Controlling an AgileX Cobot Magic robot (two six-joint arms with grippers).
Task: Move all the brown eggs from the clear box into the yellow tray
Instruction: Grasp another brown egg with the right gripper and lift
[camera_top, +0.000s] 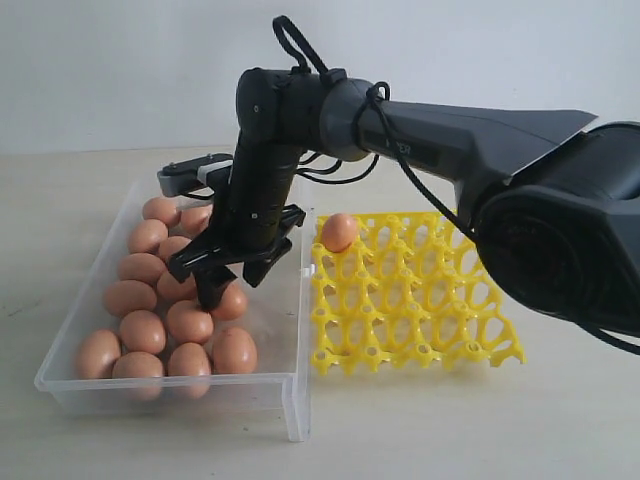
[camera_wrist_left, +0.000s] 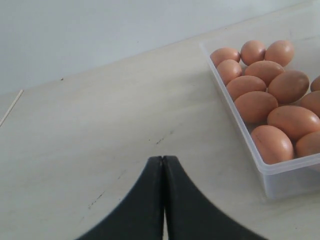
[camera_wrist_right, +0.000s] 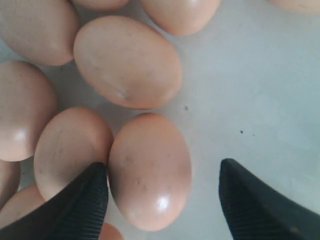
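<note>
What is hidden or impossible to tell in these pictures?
- Exterior view: the right hand and arm cover the clear box's middle, so the brown eggs cannot all be counted.
- Exterior view: the arm hides the yellow tray's far right corner.
- Right wrist view: whether the fingers touch the egg between them is unclear.
- Left wrist view: the edge cuts off the box; only the left hand's fingertips show.

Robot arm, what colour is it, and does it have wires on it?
The right arm is matte black and dark grey, thick and rounded, with tiny pale lettering too small to read. Black cables loop around it. The right pincer has black fingers with ribbed inner faces. The left pincer is black too, smooth and tapered.
</note>
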